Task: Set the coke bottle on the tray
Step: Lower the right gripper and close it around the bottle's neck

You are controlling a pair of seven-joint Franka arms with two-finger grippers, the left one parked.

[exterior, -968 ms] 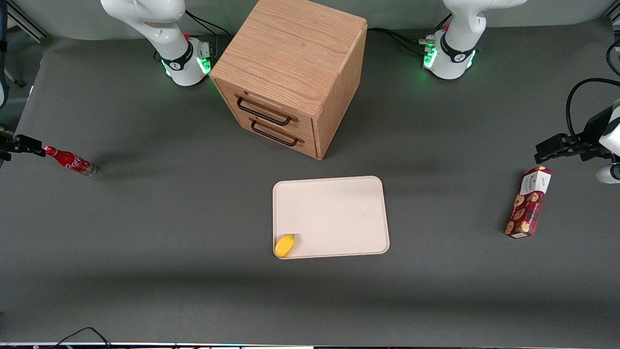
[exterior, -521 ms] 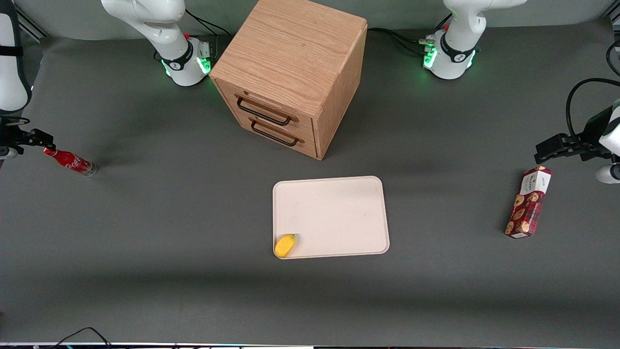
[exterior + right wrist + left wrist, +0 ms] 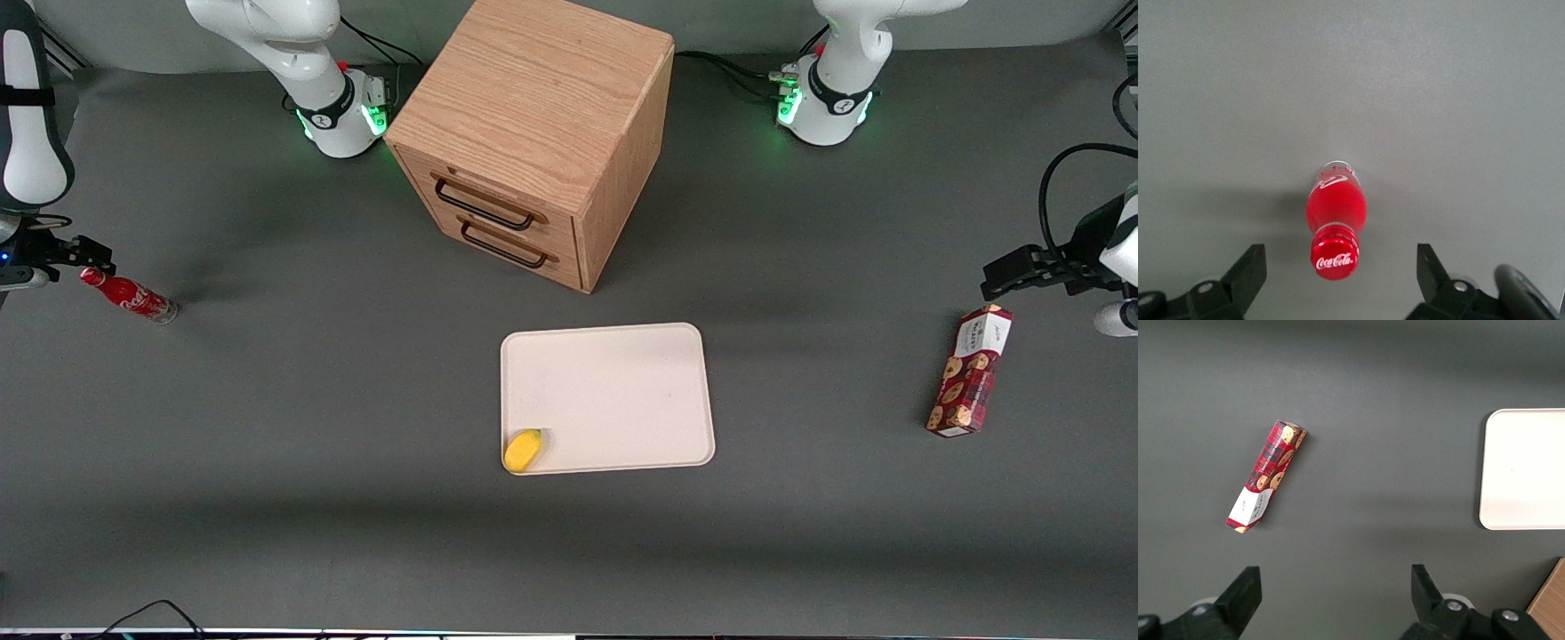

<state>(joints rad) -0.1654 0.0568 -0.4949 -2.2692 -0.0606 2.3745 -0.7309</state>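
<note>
Wide-spread, empty gripper (image 3: 1338,280) above upright coke bottle (image 3: 1336,227), cap script only in wrist view.

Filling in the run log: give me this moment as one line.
gripper: open, above coke bottle | bottle: upright on table, ungrasped | tray: holds yellow fruit only

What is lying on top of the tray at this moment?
Only a small yellow fruit lies on the tray, in its corner nearest the camera. The coke bottle stands on the table toward the working arm's end, with the open hand above its cap.
</note>
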